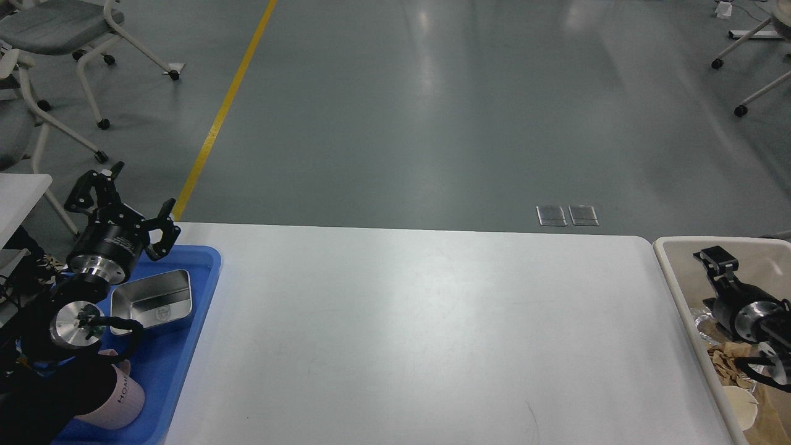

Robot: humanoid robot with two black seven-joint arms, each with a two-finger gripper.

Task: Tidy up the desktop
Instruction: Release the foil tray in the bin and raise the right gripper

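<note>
Table (pixel 420 334): wide and white, right in the middle, nothing loose on it, so the tidying looks nearly done.
Tray (pixel 204 272): blue, left edge; keeps the tin (pixel 154 301) and cup (pixel 117 395).
Bin (pixel 670 266): right edge, for rubbish.
Left fingers (pixel 120 204): spread wide, holding nothing, above the tray's far end.
Right fingers (pixel 717 259): over the bin; cannot tell.

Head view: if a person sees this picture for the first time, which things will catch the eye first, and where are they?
The wide white desktop fills the middle of the view. At its left edge a blue tray holds a metal tin and a pink cup, with the left gripper open above the tray's far corner. At the right, the right gripper hangs over a beige bin holding crumpled brown paper.
</note>
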